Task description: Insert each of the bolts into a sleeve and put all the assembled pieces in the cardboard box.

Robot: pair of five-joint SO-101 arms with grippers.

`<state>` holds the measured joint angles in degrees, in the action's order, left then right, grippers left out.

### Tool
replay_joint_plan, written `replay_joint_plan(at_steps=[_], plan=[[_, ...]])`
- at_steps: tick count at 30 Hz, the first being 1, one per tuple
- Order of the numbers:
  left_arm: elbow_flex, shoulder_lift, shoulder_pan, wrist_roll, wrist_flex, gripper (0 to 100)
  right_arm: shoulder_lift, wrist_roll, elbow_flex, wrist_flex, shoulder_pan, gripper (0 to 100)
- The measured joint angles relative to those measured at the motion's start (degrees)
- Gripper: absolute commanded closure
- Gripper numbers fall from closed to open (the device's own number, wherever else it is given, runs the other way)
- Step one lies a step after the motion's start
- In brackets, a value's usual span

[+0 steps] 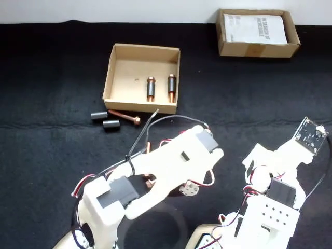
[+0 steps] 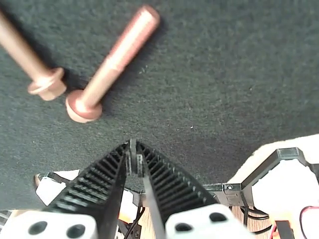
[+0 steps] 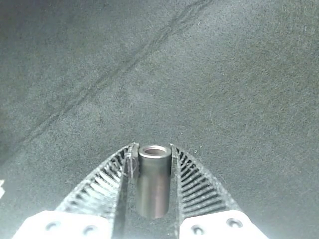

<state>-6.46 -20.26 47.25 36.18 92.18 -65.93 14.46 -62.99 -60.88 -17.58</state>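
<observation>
So, the right gripper (image 3: 153, 151) is clamped on a grey sleeve (image 3: 153, 181). It holds the sleeve by its sides with the open bore facing away from the wrist, a grip that, I judge, leaves the hole free to take a bolt. Its arm (image 1: 270, 207) sits well apart from the box (image 1: 141, 48), off to the box's right and on the robot's side of it.

The left gripper (image 2: 133, 155) is closed on nothing, the tips of its ribbed fingers (image 2: 97, 184) touching. It hangs over the mat (image 2: 224, 74) just short of two bolts (image 2: 113, 64), which lie flat with heads close together and shafts splayed apart. They are on the robot's side of the box, beneath the left arm (image 1: 171, 166). Empty and pointed at them, this gripper looks placed to open and pick one for the held sleeve.

Inside the box two pieces (image 1: 151, 89) lie side by side, each a bolt through a sleeve, so part of the job is done. Just outside the box's front wall, near its left corner, two spare sleeves (image 1: 99, 116) and a third bolt (image 1: 124, 116) lie close together, within easy reach for later pairs.

The fit will need the shaft lined up with the bore; a skewed grip on a bolt could jam it.
</observation>
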Motion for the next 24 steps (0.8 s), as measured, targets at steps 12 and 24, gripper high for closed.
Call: replay_joint_plan(at_steps=[12,24], plan=[[2.5,-8.7,-5.1,0.0,-1.1,99,0.0,0.0,0.0,0.0,-0.1,99.2],[11.1,-9.4,-14.3,0.0,-1.1,99,0.0,0.0,0.0,0.0,-0.1,99.2]])
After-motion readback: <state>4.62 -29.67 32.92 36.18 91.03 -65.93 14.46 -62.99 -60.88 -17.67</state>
